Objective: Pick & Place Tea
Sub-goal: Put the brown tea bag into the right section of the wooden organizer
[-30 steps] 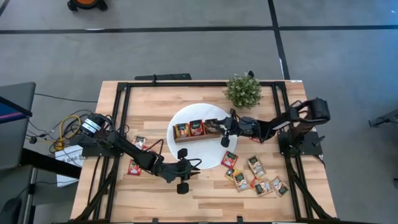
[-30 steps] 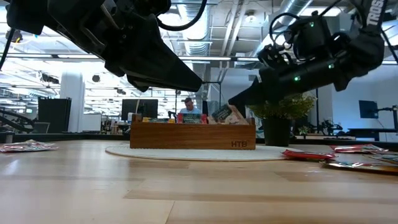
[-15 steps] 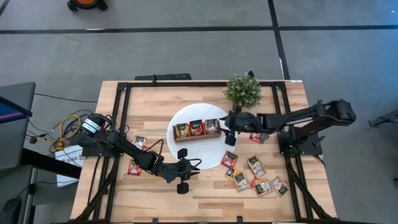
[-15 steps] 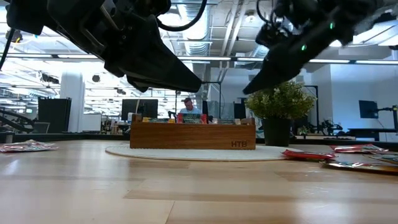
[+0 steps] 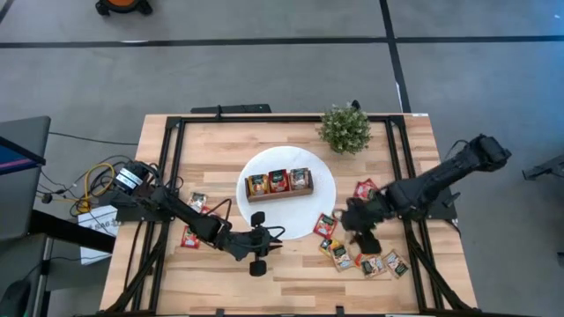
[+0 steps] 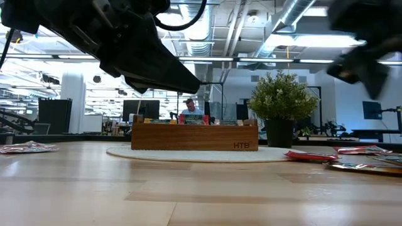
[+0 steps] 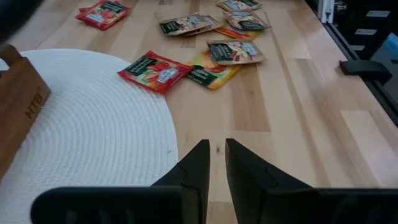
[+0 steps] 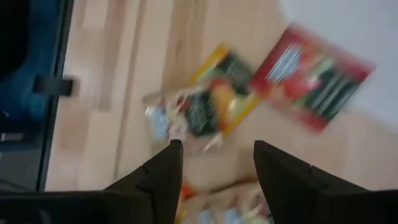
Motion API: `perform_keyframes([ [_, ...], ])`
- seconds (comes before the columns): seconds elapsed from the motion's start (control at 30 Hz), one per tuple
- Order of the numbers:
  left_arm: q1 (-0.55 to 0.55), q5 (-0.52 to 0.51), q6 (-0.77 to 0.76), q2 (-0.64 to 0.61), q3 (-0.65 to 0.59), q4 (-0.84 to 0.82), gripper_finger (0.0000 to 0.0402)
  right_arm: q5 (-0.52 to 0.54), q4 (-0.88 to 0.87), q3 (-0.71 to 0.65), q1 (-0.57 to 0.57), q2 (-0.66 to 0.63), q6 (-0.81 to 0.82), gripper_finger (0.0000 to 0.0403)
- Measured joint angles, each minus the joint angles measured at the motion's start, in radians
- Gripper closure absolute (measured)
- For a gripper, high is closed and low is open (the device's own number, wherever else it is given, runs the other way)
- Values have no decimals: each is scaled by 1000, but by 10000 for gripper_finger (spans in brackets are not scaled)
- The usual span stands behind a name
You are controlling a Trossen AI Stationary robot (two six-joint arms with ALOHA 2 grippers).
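Right gripper (image 5: 359,231) swung from the box (image 5: 279,185) to above the loose tea sachets (image 5: 363,247) on the tabletop, jaws apart and empty; left jaws nearly together; sachets likely light, floppy, pinch an edge.

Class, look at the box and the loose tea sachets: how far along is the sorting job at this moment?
Done: the wooden box on the white mat has sachets in all three compartments. In hand: nothing; the right gripper hangs open over the loose sachets, empty. Left: that cluster, two red sachets near the plant, and some by the left arm, whose gripper waits near the mat's edge.
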Motion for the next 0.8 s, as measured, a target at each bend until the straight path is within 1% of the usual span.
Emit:
perform_keyframes([
  [0.1,-6,0,0,0,0,0,360,49,5,-57,65,0,99,220],
  [0.27,-7,0,7,0,0,0,360,66,5,-141,75,0,184,208],
  [0.47,-6,0,11,0,0,-14,360,100,54,-206,39,-31,177,177],
  [0.6,-6,-19,12,0,0,-36,360,191,209,-250,8,-53,129,163],
  [0.67,-6,-35,12,0,0,-46,360,188,264,-265,-16,-48,98,161],
  [0.73,-6,-39,12,0,0,-46,360,171,267,-267,-36,-45,76,161],
  [0.8,-6,-40,12,0,0,-46,360,127,251,-267,-48,-45,57,164],
])
